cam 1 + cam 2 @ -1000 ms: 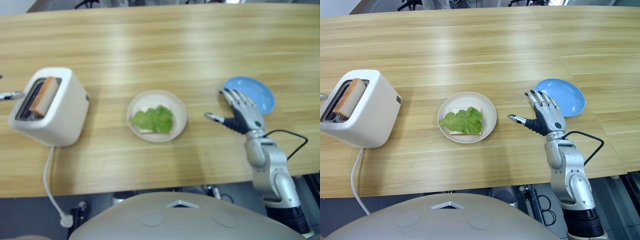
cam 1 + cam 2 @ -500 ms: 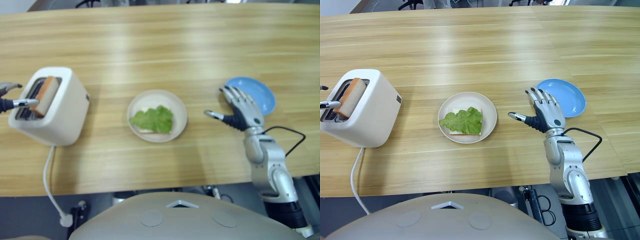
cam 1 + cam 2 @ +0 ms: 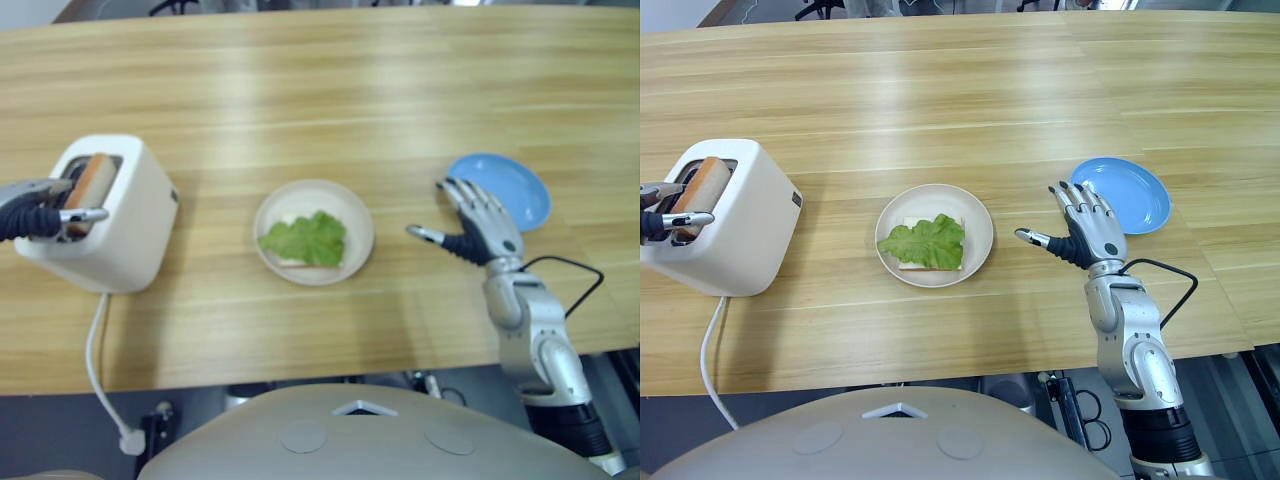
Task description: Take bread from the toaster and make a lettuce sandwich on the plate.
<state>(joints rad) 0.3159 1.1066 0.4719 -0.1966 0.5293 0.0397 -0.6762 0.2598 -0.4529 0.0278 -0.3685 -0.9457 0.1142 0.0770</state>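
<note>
The desk [image 3: 940, 90] carried the toaster [image 3: 745, 232] near its left edge, the plate [image 3: 983, 226] at mid-front and a blue plate [image 3: 1132, 192] toward the right edge. The right hand [image 3: 1087, 228] was spread and empty, between the two plates. The left hand [image 3: 35, 216] was at the toaster's slot, against the second slice [image 3: 702, 180]; whether it had a hold could not be told. On the plate lay lettuce [image 3: 925, 241] over a bottom slice [image 3: 912, 222]. The task looked about half done: the second slice remained to be lifted out and laid on top. The cord [image 3: 708, 350] trailed over the front edge, clear of that path.
</note>
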